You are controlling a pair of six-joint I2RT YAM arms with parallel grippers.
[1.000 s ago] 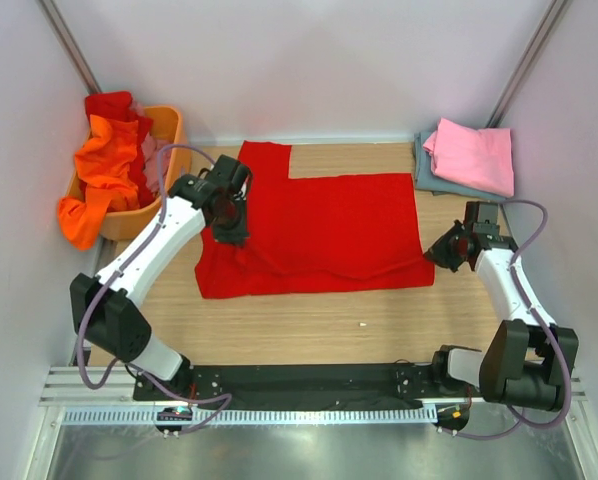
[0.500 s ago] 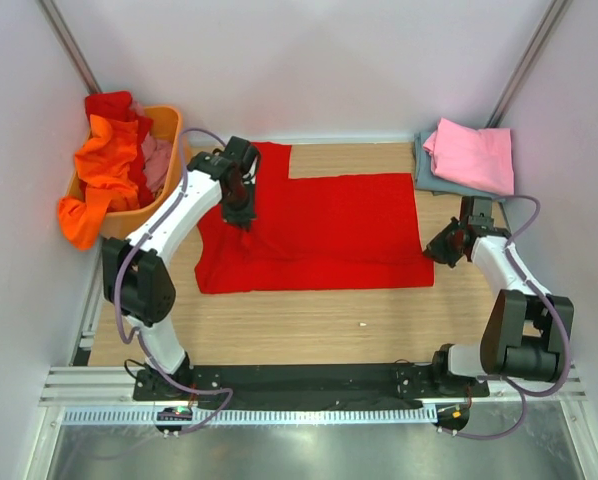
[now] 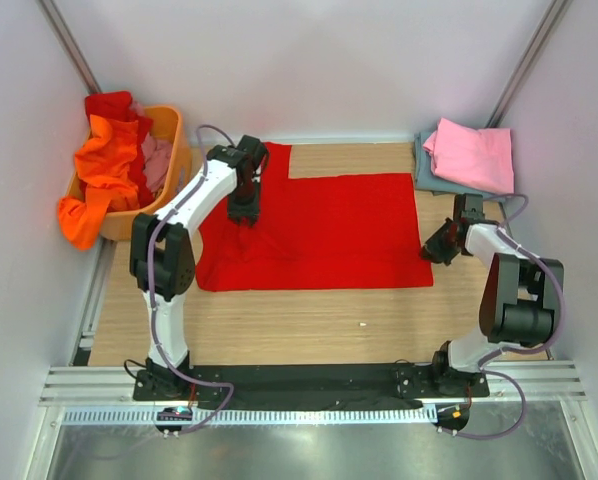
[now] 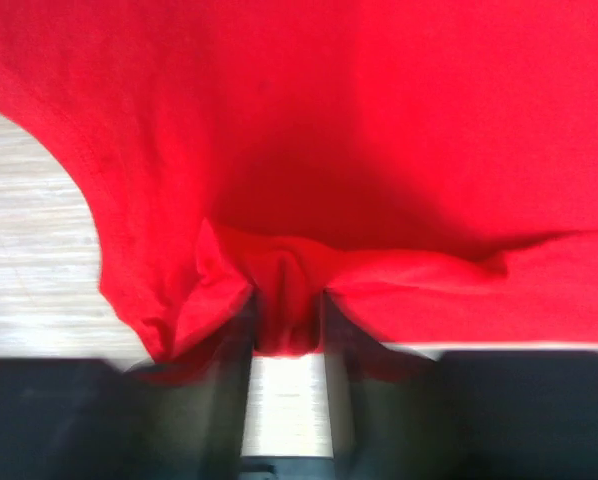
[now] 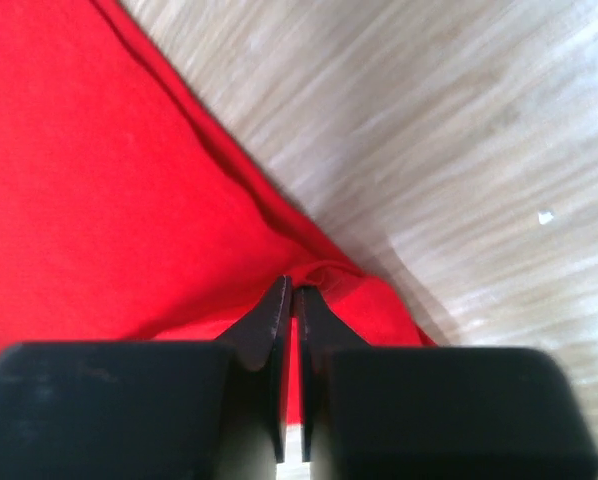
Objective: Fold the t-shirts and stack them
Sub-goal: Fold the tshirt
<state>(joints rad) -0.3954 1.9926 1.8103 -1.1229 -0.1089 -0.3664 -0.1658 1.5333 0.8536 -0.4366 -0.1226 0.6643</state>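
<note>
A large bright red t-shirt (image 3: 319,225) lies spread on the wooden table, partly folded. My left gripper (image 3: 245,212) is opening around a bunched fold of the red t-shirt (image 4: 289,300) near its left side. My right gripper (image 3: 431,250) is shut on the shirt's right edge (image 5: 309,275), low on the table. A folded pink t-shirt (image 3: 471,152) lies on a folded grey-blue t-shirt (image 3: 431,178) at the back right. An orange t-shirt (image 3: 97,175) hangs out of the basket with pink cloth (image 3: 159,160) beside it.
The rigid orange plastic basket (image 3: 169,125) stands at the back left, full of clothes. A small white speck (image 3: 362,324) lies on bare wood in front of the shirt. Walls close in on both sides.
My left gripper has moved toward the back with the shirt's left part, pulling the cloth flatter. My right gripper has moved down with the right edge.
</note>
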